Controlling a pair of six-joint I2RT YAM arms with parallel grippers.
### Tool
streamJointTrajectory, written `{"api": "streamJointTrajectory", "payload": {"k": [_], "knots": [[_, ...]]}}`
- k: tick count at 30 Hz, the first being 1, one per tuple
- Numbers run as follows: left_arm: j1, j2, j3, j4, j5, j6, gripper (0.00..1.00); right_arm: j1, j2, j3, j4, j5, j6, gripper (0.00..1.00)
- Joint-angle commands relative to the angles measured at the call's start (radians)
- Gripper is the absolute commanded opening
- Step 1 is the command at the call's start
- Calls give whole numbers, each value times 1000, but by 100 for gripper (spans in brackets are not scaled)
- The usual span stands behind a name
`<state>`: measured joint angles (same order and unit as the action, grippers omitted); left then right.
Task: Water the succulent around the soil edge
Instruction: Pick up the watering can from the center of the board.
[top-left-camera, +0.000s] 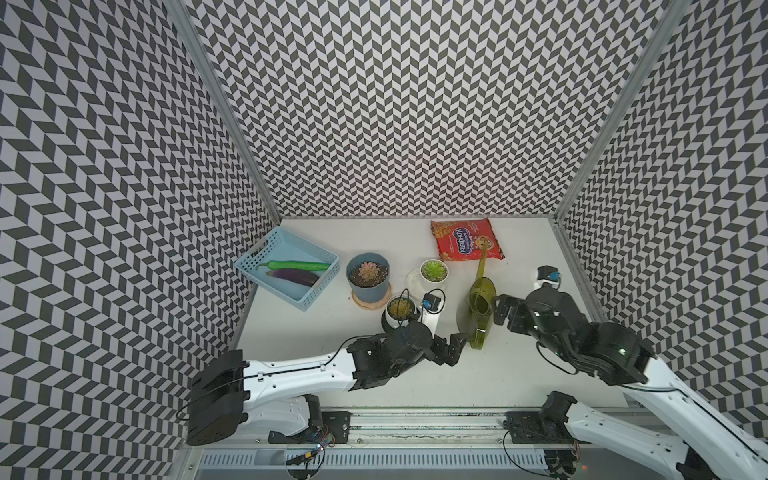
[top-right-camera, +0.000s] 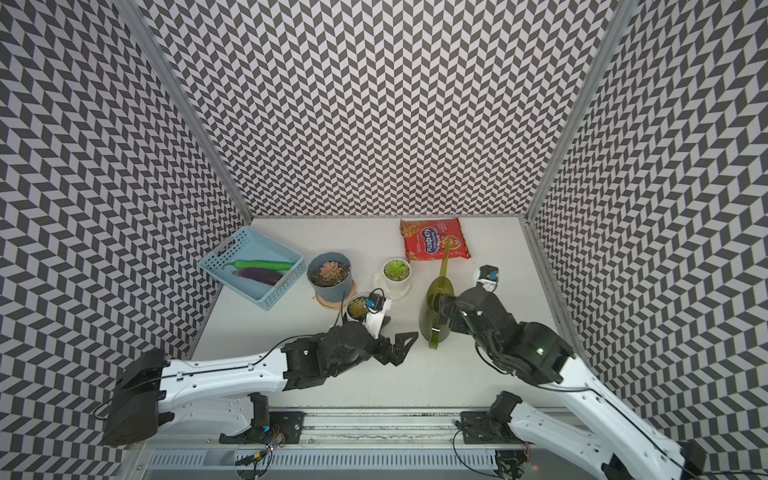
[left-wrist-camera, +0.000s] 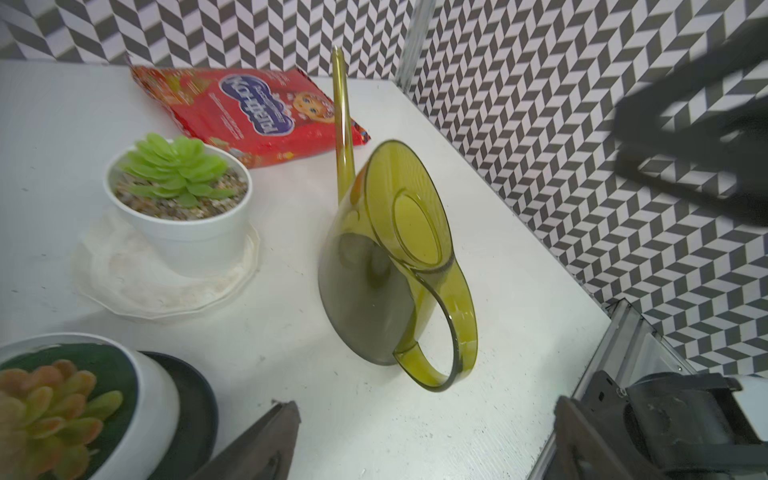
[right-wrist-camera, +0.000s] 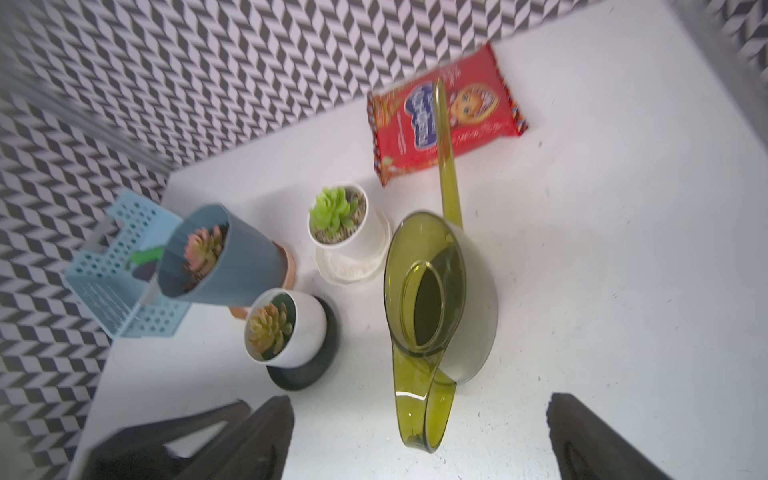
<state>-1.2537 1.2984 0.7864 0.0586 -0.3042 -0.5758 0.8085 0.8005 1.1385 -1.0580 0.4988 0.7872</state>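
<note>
Standing upright right of the table (top-left-camera: 415, 374) centre, the green watering can (top-left-camera: 473, 320) presents its handle to the near edge for pickup. The left gripper (top-left-camera: 455, 349) and right gripper (top-left-camera: 505, 311) flank it, fingers wide apart and empty. Potted succulents (top-left-camera: 434, 271) stand alongside.

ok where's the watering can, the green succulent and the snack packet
watering can (left-wrist-camera: 368, 299): left wrist view, body side wall
green succulent (left-wrist-camera: 174, 170): left wrist view, leaves
snack packet (left-wrist-camera: 257, 110): left wrist view, blue logo

Grey-blue pot (right-wrist-camera: 245, 266), white pot with green succulent (right-wrist-camera: 361, 241) and white pot on black saucer (right-wrist-camera: 307, 328) crowd the watering can's (right-wrist-camera: 478, 324) left, gaps narrow. Blue basket (right-wrist-camera: 104, 266) beyond them. Snack packet (right-wrist-camera: 469, 116) behind spout. Table (right-wrist-camera: 623, 249) right of can lies open.
</note>
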Motion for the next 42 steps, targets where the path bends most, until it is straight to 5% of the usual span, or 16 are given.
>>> {"api": "streamJointTrajectory", "payload": {"k": [1, 12, 16, 27, 39, 42], "knots": [[-20, 83, 74, 19, 54, -65, 95, 1, -7, 101, -148, 169, -6, 100], [-6, 343, 169, 146, 277, -86, 85, 1, -16, 203, -126, 216, -46, 100], [-3, 402, 214, 163, 266, -30, 72, 1, -18, 199, -129, 209, -46, 100], [22, 563, 345, 169, 201, -14, 61, 1, -19, 183, -89, 206, -74, 99], [21, 554, 379, 101, 137, 39, 0, 1, -21, 143, -46, 215, -99, 100], [21, 533, 416, 43, 138, 94, 0, 1, -13, 146, -45, 220, -110, 100]]}}
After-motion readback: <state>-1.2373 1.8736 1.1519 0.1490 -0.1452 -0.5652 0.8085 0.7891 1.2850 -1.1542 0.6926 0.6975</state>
